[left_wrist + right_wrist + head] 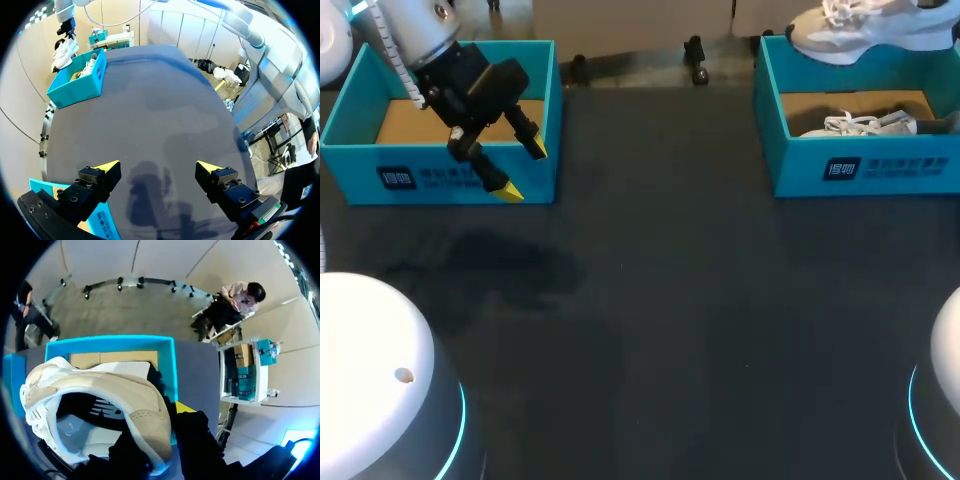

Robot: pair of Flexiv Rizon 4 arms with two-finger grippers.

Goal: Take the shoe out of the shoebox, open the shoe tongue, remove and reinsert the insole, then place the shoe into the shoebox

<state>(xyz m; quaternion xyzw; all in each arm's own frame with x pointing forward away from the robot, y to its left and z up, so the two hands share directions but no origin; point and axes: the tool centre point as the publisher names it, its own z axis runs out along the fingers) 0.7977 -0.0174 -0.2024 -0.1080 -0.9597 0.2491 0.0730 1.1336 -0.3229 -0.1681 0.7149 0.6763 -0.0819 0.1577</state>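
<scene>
White shoe (865, 30) clamped by its collar in your right gripper (160, 436), lengthwise just above shoebox (800, 165) | your left gripper (522, 170) wide open, empty, well apart

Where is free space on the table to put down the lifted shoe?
The table is bare between the left box and the right box, and across the front. Crowded: the right box holds another shoe; the left gripper hangs before the left box.

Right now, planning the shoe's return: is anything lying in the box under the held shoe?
Yes. A second white laced sneaker lies inside the teal cardboard shoebox, below the white-and-beige sneaker held in the right hand.
</scene>
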